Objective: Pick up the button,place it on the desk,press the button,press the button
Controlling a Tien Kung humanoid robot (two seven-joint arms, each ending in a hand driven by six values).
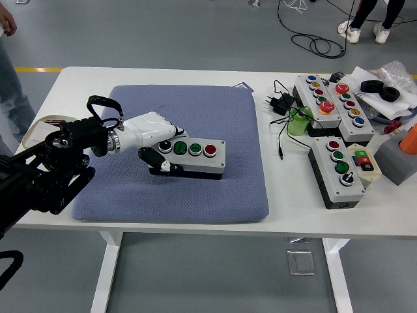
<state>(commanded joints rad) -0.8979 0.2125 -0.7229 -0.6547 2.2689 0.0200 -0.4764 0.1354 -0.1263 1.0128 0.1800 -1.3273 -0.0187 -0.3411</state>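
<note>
On the near left, the left arm is seen reaching in over the white table. Its white left hand is laid on the left end of the button box, with fingers curled down around that end, gripping it. The box, set with dark, green and red buttons, is held up above the blue pad. Farther right, other button boxes are laid off the pad, with a black adapter behind. A person's legs are seen at the far side.
</note>
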